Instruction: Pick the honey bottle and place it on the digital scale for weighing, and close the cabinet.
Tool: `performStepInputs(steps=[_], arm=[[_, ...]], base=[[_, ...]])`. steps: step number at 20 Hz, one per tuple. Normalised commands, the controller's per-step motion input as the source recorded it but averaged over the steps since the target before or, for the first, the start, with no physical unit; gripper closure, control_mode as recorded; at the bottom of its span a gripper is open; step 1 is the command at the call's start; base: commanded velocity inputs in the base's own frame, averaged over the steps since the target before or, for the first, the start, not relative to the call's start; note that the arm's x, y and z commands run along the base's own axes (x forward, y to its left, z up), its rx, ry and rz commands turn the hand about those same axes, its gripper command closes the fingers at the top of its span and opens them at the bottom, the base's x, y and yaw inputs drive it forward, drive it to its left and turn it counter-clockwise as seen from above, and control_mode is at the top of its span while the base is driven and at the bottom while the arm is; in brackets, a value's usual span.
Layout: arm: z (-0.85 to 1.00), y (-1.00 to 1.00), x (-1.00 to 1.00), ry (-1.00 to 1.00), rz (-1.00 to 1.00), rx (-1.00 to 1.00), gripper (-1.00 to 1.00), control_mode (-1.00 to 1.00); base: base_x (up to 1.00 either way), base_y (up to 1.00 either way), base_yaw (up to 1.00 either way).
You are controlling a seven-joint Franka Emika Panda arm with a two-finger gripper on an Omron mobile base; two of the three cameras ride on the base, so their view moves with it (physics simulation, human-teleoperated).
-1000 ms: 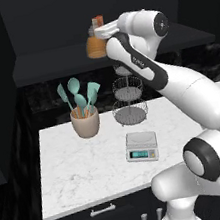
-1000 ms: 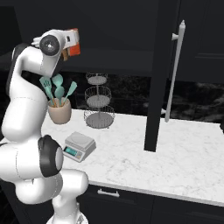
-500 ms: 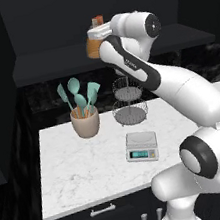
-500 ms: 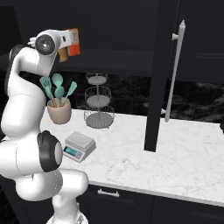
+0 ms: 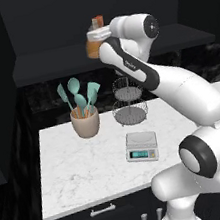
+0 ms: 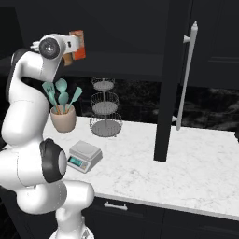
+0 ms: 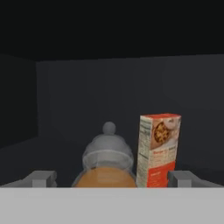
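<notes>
1. Dark kitchen walls and black cupboards surround a white marble bench (image 5: 77,173); on it stand a pot of teal utensils (image 5: 85,121), a tiered wire basket (image 5: 129,103) and the digital scale (image 5: 141,146), its lit display facing the front edge.
2. Inside the open cabinet (image 7: 65,96), the honey bottle (image 7: 106,166) stands on the shelf with its pale cap up, just beside an orange-white carton (image 7: 158,148).
3. The gripper (image 7: 111,181) is raised to shelf height, level with the bottle. Its jaws stand apart, the fingertips still short of the amber body, not yet clamped on it.
4. Step in hand, as judged: moving the open gripper up to the bottle. A good grasp likely calls for the jaws to advance until the widest part of the body lies between them, then close evenly, since the rounded sides could slip out.
5. The carton is a probable hazard: the fingertip on that side should pass in front of it without a nudge.
6. The cabinet door (image 6: 168,79) hangs open over the bench, its long bar handle (image 6: 186,77) facing out; the scale is well apart from it and bare on top.
</notes>
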Motion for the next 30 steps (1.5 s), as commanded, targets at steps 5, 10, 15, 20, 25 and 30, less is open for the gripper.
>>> performStepInputs(steps=[5, 10, 15, 20, 25, 30], arm=[[-0.02, 0.00, 0.23, 0.06, 0.00, 0.00, -1.00, -1.00], [0.00, 0.16, 0.06, 0.06, 0.00, 0.00, -1.00, -1.00], [0.00, 0.03, 0.02, 0.09, 0.00, 0.00, -1.00, -1.00], [0.00, 0.00, 0.15, 0.10, 0.00, 0.00, -1.00, -1.00], [0.00, 0.14, 0.08, 0.03, 0.00, 0.00, -1.00, -1.00], [0.00, 0.23, 0.19, 0.05, 0.00, 0.00, 1.00, -1.00]], base=[[0.00, 0.00, 0.00], [0.00, 0.00, 0.00], [0.00, 0.00, 0.00], [0.00, 0.00, 0.00], [0.00, 0.00, 0.00], [0.00, 0.00, 0.00]])
